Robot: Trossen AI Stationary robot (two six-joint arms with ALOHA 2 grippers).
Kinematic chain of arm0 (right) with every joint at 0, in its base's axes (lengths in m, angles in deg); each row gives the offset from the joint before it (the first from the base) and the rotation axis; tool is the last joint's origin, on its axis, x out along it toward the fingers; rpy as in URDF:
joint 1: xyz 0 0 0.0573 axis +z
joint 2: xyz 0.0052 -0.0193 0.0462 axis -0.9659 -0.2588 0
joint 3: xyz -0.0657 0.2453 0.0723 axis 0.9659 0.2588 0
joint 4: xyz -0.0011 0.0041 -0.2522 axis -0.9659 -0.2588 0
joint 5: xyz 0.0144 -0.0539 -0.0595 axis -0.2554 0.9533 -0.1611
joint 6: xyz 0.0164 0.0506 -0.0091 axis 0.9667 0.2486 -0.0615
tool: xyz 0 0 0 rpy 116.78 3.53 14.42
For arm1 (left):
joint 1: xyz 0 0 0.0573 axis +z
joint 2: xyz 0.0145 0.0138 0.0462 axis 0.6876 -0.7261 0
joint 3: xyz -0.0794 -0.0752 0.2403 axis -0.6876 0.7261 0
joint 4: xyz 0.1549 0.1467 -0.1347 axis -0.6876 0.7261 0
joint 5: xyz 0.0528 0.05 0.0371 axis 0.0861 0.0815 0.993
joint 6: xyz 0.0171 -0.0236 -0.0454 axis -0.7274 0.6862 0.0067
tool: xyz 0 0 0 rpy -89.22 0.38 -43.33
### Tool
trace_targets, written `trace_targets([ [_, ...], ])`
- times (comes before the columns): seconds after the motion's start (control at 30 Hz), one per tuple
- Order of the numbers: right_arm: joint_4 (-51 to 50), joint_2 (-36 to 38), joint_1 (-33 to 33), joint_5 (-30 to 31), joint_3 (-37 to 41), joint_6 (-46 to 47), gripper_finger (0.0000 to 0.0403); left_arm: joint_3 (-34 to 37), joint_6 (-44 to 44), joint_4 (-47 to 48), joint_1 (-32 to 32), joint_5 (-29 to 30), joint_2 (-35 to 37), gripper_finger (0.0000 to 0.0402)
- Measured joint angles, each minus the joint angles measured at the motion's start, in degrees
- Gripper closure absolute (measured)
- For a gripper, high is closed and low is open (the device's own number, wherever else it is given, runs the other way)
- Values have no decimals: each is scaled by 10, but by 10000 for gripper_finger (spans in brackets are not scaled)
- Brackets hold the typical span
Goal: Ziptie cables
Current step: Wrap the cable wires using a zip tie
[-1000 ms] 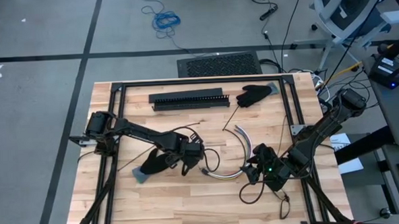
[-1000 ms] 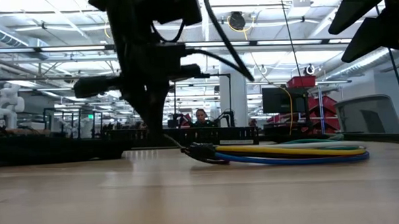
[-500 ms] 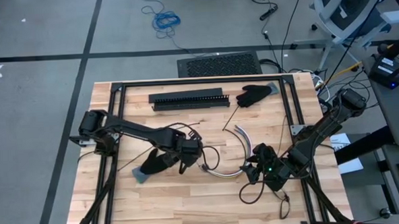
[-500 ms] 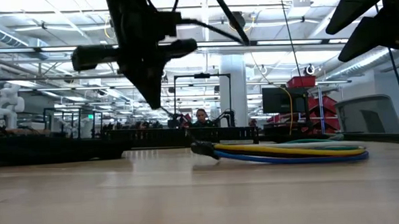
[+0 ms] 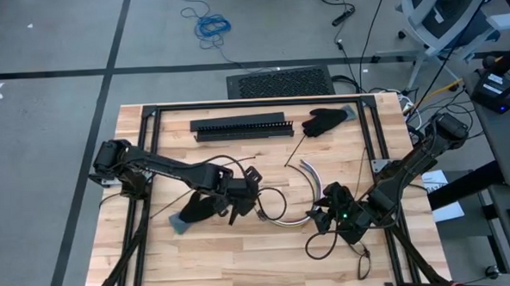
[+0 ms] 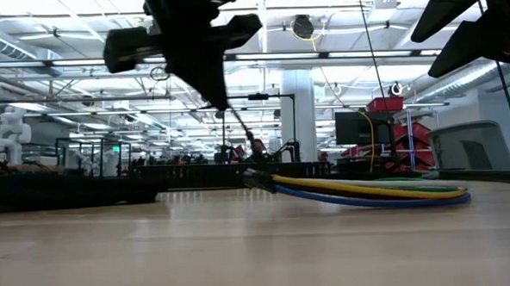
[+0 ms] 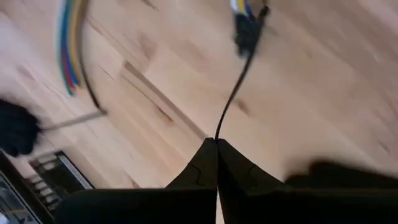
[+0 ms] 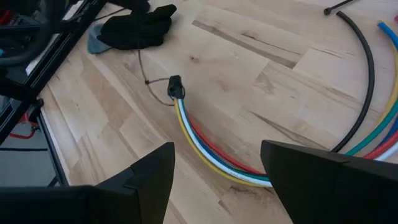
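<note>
Left wrist view | left gripper (image 7: 216, 142) fingers are pinching zip tie tail (image 7: 233, 102) above cables (image 5: 286, 217) | right gripper (image 8: 216, 163) fingers are gaping beside cables | bundle looks light, floppy; grip near tied end

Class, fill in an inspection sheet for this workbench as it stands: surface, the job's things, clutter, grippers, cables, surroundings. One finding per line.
Surface: wooden table inside a black frame.
Job's things: coloured cables lie in an arc, bundled at one end by a black tie; a thin black strip runs from that tie to the left gripper.
Clutter: black slotted bar and dark glove at the far edge; a second glove under the left arm.
Grippers: left gripper shut on the thin black strip, above the table; right gripper open, above the cable arc.
Cables: a thicker black cable curves beside the coloured ones.
Surroundings: grey floor, blue cord, office chair.
</note>
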Motion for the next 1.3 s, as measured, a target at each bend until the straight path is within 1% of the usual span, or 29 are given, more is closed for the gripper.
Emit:
trace_targets([
  [0.3, 8, 0, 0, 2, 0, 2, 167, 0, 2, -133, 5, -11, -13, 401],
  [0.4, 8, 0, 0, 4, 0, 2, 167, 0, 41, -174, 4, -18, -32, 401],
  [0.6, 8, 0, 0, 5, 0, 0, 167, 0, 104, -199, -13, -37, -60, 401],
  [0.73, 4, 0, 0, 8, 0, -1, 167, 0, 164, -247, -25, -63, -70, 401],
  [0.9, 3, 0, -3, 24, 0, 0, 167, 0, 237, -302, -26, -90, -88, 401],
  [1.1, 4, 0, -4, 32, 0, -2, 167, 0, 270, -342, -26, -137, -115, 401],
  [1.3, 3, 0, -4, 32, 0, -5, 167, 0, 270, -338, -30, -144, -128, 401],
])
